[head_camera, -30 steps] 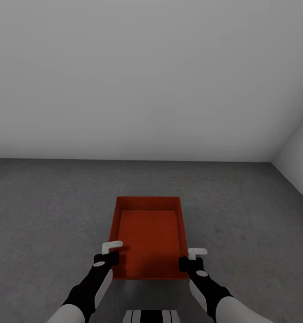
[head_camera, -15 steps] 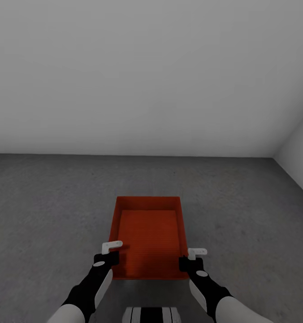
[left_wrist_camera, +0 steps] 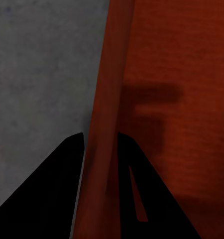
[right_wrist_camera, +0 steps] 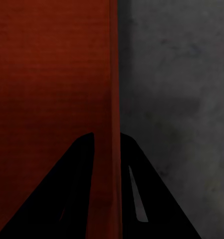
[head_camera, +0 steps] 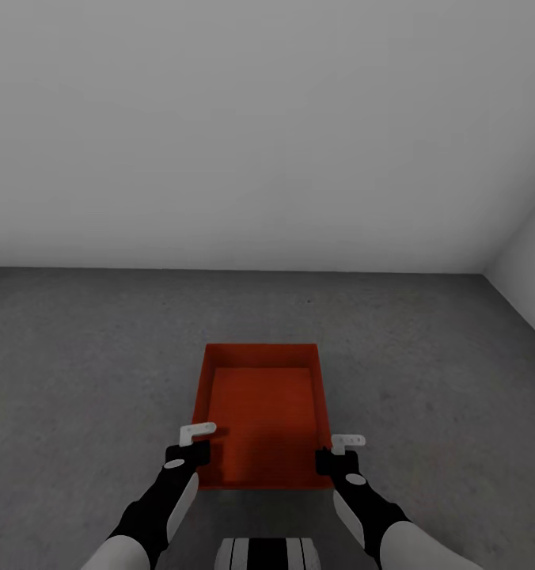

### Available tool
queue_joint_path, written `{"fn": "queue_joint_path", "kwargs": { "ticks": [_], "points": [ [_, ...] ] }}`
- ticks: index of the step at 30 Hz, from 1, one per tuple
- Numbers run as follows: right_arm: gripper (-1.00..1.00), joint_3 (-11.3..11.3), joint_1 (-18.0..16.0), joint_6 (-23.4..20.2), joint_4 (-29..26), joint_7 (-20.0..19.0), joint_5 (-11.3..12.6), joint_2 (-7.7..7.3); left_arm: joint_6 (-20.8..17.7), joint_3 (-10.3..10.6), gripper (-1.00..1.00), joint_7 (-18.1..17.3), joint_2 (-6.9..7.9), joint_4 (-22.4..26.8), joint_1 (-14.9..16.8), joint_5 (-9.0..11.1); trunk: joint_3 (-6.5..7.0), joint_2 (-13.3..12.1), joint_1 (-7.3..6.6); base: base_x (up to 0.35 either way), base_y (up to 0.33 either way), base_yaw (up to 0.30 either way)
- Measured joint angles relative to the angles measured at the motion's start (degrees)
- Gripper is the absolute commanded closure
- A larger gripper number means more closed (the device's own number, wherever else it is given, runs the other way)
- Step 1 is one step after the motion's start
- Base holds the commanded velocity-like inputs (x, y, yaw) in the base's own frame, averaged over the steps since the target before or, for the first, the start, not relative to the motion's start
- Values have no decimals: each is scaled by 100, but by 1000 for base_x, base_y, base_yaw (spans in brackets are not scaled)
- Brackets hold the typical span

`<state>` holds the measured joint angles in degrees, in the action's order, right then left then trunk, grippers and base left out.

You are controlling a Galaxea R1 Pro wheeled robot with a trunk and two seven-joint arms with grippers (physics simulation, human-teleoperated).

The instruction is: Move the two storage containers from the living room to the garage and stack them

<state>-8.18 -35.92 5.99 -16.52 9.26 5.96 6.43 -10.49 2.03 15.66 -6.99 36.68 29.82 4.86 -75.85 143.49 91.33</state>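
One orange-red, lidless storage container [head_camera: 259, 412] lies straight ahead of me over the dark grey garage floor [head_camera: 85, 380]. My left gripper [head_camera: 190, 445] is shut on its left wall near the front corner, and my right gripper [head_camera: 336, 453] is shut on its right wall. In the left wrist view the thin red wall [left_wrist_camera: 106, 99] runs between the dark fingers of the left gripper [left_wrist_camera: 99, 144]. The right wrist view has the other wall [right_wrist_camera: 113, 74] pinched in the right gripper [right_wrist_camera: 108, 139]. I cannot tell whether the box touches the floor.
A plain white-grey wall [head_camera: 259, 134] stands ahead, meeting the floor a short way past the box. A second wall [head_camera: 529, 277] closes the corner at the right. Open floor stretches to both sides of the container.
The whole view has shifted a little: the wall's foot line sits slightly higher in the picture. Both grippers keep the same hold on the container.
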Motion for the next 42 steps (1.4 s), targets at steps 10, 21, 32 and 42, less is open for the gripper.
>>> {"fn": "queue_joint_path", "kwargs": {
  "ticks": [10, 21, 32, 42],
  "points": [
    [100, 19, 1, 3, 5, -18, -12, -5, 0, 17, 100, 38, -9, 1, 1, 12, 0, 0, -3, 0, 0, 0],
    [-100, 162, 6, 18, -134, 168, -93, -74, -45, -7, -100, 93, 5, -110, -5, -35, -1, -1, 81, 0, 0, 0],
    [-100, 160, 6, 18, -131, 166, -102, -67, -13, -8, -100, 100, 11, -53, -3, -40, -1, -1, 81, 0, 0, 0],
    [-100, 160, 6, 18, -131, 166, -102, -67, -14, -4, -100, 102, 3, -44, -3, -41, -1, -1, 81, 0, 0, 0]
  ]
}}
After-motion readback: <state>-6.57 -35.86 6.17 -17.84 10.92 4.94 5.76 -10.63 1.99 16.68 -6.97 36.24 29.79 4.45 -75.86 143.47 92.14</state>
